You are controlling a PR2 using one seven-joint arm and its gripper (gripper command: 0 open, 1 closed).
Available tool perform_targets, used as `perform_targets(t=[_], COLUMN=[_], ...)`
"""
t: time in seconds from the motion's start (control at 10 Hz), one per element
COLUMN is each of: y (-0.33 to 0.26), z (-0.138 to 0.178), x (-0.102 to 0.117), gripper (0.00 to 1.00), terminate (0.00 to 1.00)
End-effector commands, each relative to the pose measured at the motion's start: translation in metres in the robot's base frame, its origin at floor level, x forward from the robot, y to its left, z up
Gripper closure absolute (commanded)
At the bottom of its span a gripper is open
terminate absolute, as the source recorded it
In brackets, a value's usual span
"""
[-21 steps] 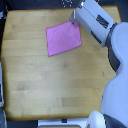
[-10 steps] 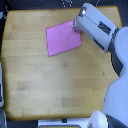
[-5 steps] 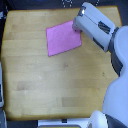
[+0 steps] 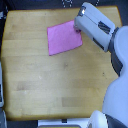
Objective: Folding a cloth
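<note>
The cloth (image 4: 64, 37) lies flat and unfolded on the far half of the wooden tabletop (image 4: 50, 85), turned a little askew to the table's edges, all four corners spread, which suits a fold begun from one corner; the gripper (image 4: 78, 29) sits over the cloth's far corner on the exterior view's right, probably placed there to take that corner and carry it across; its fingertips are hidden under the white forearm (image 4: 97, 30), so whether the jaws are spread or pinching fabric cannot be told; no crease shows, so by my reading the first fold is not yet made; bare wood surrounds the cloth, leaving room to lay it over
</note>
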Motion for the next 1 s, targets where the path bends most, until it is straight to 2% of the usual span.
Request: perform_targets(t=[0.0, 0.2, 0.4, 0.6, 0.9], y=[0.01, 0.013, 0.01, 0.011, 0.038], z=[0.005, 0.008, 0.01, 0.025, 0.065], x=[0.004, 0.006, -0.003, -0.001, 0.0], gripper=[1.0, 1.0, 1.0, 1.0, 1.0], terminate=[0.0, 0.0, 0.0, 0.0, 0.0])
